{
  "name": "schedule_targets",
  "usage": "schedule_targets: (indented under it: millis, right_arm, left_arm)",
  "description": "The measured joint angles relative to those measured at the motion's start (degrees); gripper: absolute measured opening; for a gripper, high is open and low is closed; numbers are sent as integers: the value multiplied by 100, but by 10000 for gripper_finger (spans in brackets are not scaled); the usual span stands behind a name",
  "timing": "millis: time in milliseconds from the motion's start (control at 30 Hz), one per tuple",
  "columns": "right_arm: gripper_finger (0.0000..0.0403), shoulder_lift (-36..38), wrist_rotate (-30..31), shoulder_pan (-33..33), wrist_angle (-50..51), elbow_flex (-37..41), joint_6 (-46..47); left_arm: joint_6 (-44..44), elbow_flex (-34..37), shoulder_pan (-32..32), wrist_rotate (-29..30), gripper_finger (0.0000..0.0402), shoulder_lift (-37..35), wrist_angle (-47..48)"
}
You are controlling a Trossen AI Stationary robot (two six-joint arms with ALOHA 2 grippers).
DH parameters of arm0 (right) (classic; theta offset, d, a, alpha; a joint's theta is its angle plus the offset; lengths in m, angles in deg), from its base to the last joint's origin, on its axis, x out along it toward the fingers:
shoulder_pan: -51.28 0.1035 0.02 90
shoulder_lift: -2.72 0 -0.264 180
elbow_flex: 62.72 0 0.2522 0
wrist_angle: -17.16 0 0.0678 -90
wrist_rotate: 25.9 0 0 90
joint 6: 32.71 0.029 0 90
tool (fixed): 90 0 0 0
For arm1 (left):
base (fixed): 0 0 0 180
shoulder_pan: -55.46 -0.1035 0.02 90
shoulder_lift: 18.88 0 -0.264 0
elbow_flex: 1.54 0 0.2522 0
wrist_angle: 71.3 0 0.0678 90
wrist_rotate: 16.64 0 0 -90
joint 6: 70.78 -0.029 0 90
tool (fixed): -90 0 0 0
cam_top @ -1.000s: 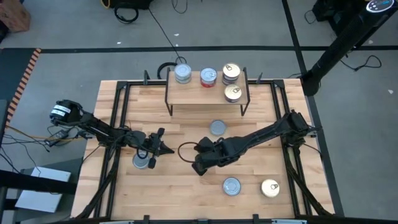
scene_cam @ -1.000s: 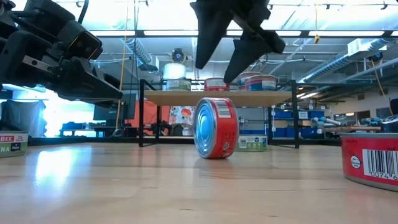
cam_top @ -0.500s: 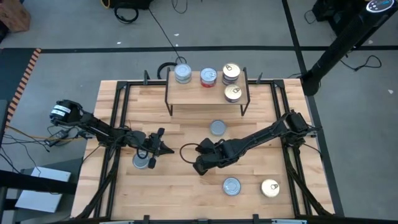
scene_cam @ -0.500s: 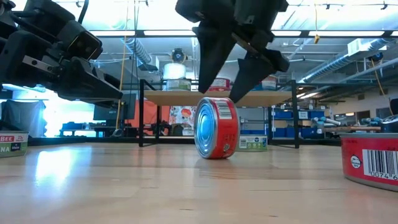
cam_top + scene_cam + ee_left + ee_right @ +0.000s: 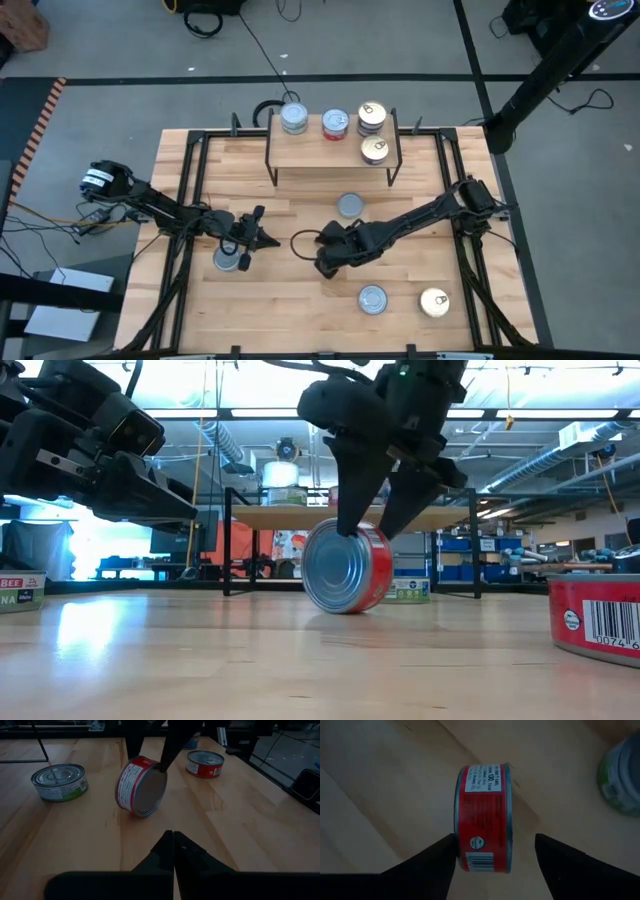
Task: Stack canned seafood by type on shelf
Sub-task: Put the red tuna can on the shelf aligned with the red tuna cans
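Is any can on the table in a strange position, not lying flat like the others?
Yes. The red-labelled tin near the table's middle stands on its edge, like a wheel, while the other tins lie flat. The open right gripper is down over it, one finger on each side. The left gripper waits shut nearby.

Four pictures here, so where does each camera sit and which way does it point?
High: overhead, looking down on both arms, the shelf.
Low: at tabletop level, facing the red tin on edge, right gripper straddling it.
Left wrist: past the shut left gripper toward that tin.
Right wrist: down between its open fingers onto it.
All share that tin.
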Motion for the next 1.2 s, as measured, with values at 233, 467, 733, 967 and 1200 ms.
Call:
schedule_targets:
  millis: [233,467,733,967,1200]
  right_arm:
    - [241,0,275,-3,-90,0,-1631]
    - [188,0,275,-25,-88,0,-2232]
    - [142,0,299,-27,-88,0,-2597]
    - [143,-1,442,23,-42,-220,-3078]
    - [133,0,1613,137,768,-1080,-3903]
  left_arm:
    - [0,2,0,-1,6,0,4]
    - [0,4,0,-2,6,0,6]
    - [0,4,0,-2,6,-1,6]
    - [0,4,0,-2,6,-1,6]
    - [0,4,0,-1,6,-1,6]
